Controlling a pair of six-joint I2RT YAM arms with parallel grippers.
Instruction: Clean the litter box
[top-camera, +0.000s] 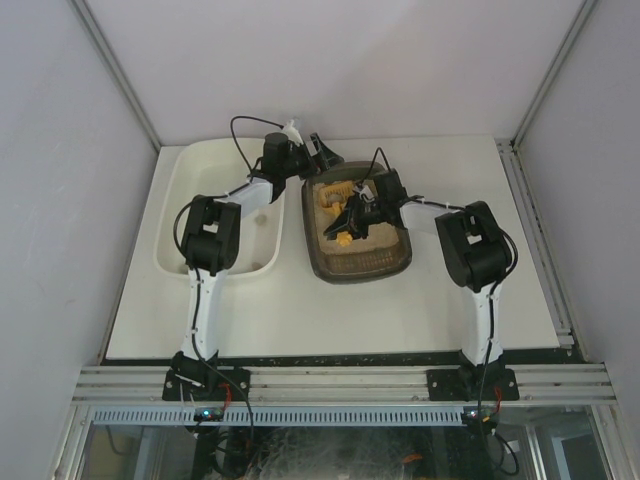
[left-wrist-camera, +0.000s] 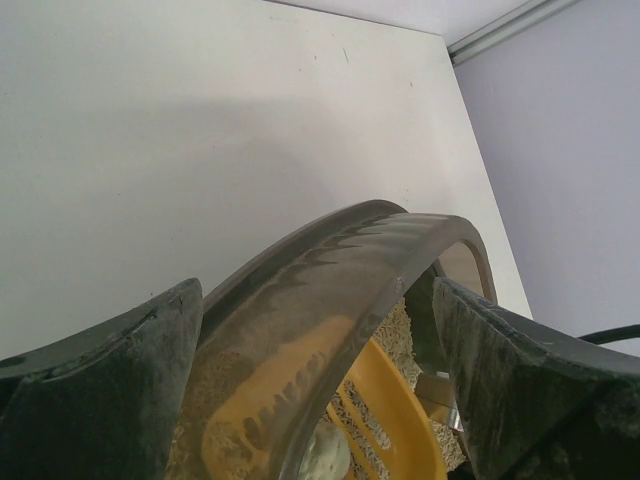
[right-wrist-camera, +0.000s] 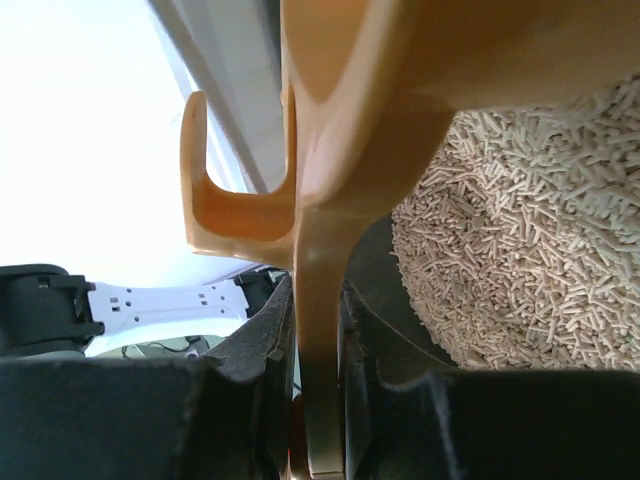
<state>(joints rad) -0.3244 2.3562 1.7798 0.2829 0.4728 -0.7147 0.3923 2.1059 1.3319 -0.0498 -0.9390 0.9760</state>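
Observation:
The litter box, a dark brown tray of beige pellet litter, lies mid-table. My right gripper hangs over the litter and is shut on the handle of a yellow slotted scoop. In the right wrist view the gripper pinches the flat handle of the scoop between both pads. My left gripper is at the box's far rim. In the left wrist view the gripper stands open astride that rim. Below it the scoop holds a pale clump.
A larger white tub sits left of the litter box, with the left arm stretched across it. Grey enclosure walls close in the table at the back and sides. An aluminium rail runs along the near edge.

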